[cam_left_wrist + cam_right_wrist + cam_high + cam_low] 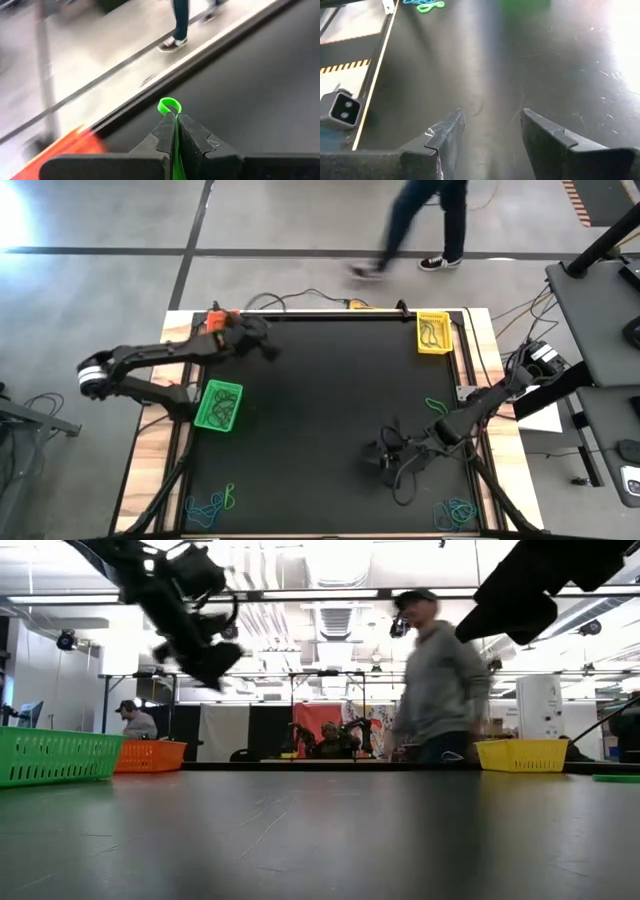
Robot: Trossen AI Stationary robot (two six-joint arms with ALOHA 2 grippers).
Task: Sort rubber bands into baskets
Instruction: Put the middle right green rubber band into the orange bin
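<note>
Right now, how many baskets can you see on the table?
3. The orange basket is at the far left corner, partly hidden under the left arm; the yellow basket is at the far right corner; the green basket sits along the left edge.

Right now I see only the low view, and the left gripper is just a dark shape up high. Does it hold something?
Observer: Yes. The left wrist view shows the left gripper shut on a green rubber band.
Operator: Where is the green basket from there?
Observer: Seen from above, the green basket lies nearer the robot's side than that gripper, which is beside the orange basket.
Operator: And the right gripper?
Observer: The right gripper is open and empty, above bare black mat.
</note>
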